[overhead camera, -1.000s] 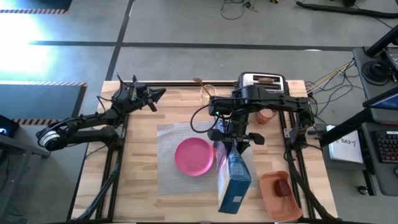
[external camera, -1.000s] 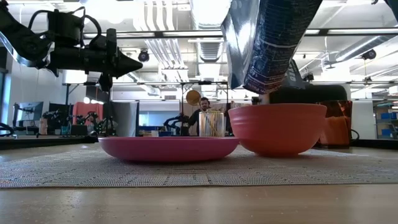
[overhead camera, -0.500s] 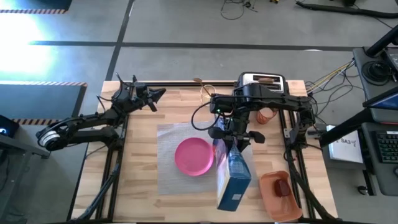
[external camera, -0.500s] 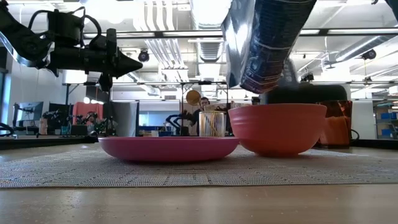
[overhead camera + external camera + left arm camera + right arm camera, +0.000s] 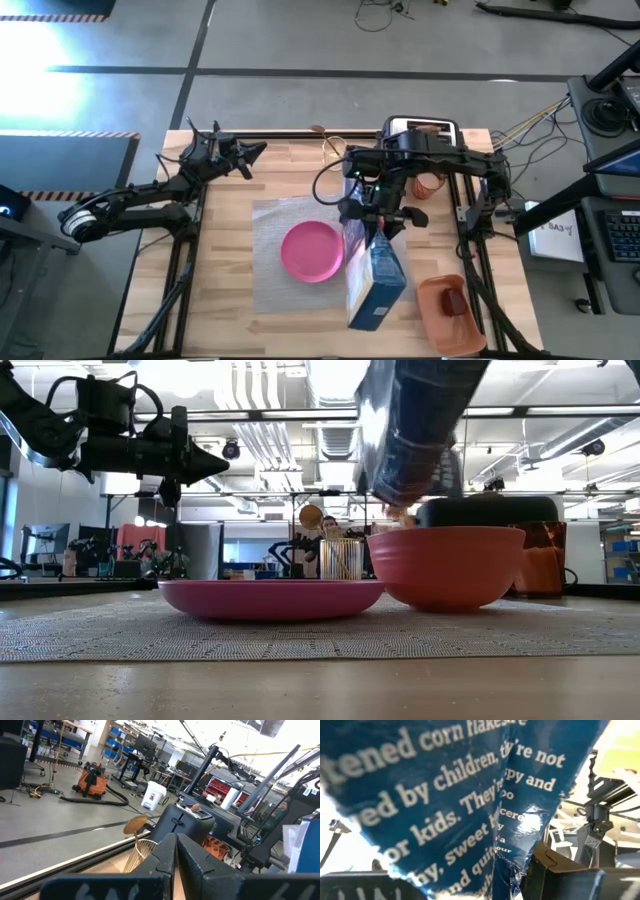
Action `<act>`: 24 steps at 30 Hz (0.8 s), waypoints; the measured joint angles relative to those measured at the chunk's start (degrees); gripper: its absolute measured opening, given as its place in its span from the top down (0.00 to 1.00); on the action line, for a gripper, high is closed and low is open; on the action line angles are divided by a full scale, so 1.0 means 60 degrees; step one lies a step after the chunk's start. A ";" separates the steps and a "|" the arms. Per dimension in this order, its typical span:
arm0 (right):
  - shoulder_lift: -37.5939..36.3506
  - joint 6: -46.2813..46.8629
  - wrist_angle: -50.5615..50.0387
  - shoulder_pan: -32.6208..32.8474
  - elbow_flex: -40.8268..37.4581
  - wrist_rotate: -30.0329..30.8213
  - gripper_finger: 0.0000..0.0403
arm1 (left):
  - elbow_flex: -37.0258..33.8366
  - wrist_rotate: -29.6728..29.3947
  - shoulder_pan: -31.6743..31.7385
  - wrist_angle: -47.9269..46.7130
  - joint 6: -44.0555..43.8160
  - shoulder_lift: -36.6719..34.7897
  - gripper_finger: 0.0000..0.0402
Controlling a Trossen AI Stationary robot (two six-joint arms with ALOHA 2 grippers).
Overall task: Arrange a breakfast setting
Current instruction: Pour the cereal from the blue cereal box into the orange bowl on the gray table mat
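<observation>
A grey placemat [image 5: 275, 285] lies mid-table with a pink plate [image 5: 312, 250] on it. An orange bowl [image 5: 447, 565] stands right of the plate; in the high view the box hides it. My right gripper [image 5: 376, 226] is shut on a blue cereal box [image 5: 376, 285], tilted over the bowl with its lower end [image 5: 395, 485] just above the rim. My left gripper [image 5: 252, 151] is shut and empty, raised over the far left. The toast [image 5: 428, 127] sticks up from the toaster. The cup [image 5: 428, 187], the apple [image 5: 455, 302] and the wooden utensil [image 5: 134, 826] are apart. My right gripper pinches the cereal box between its two fingers [image 5: 567, 875], which lie on opposite faces near the box's far end [image 5: 372, 242]. The printed face [image 5: 485, 820] fills the wrist view. The box is lifted clear and tilted, its lower end above the bowl.
The black-and-silver toaster [image 5: 422, 133] stands at the far right edge. The apple lies in an orange tray [image 5: 440, 322] at the near right corner. The utensil stands in a wire holder [image 5: 331, 152] at the far edge. A person [image 5: 327, 532] sits in the room behind.
My right gripper has swung the cereal box: its lower end has moved toward the table's left above the bowl and is now blurred. Small pale bits now show at that end, just over the bowl's rim.
</observation>
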 joint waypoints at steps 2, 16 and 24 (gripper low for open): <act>-0.0070 0.0285 0.0014 0.0008 0.0000 0.0001 0.74 | 0.0000 0.0000 0.0000 -0.0002 0.0000 0.0000 1.00; -0.0154 0.1108 0.0013 0.0188 -0.0019 -0.0057 0.74 | -0.0004 0.0000 0.0000 0.0000 0.0000 0.0000 1.00; -0.0179 0.1616 -0.0003 0.0274 -0.0040 -0.0531 0.74 | -0.0004 0.0000 0.0000 0.0000 0.0000 0.0000 1.00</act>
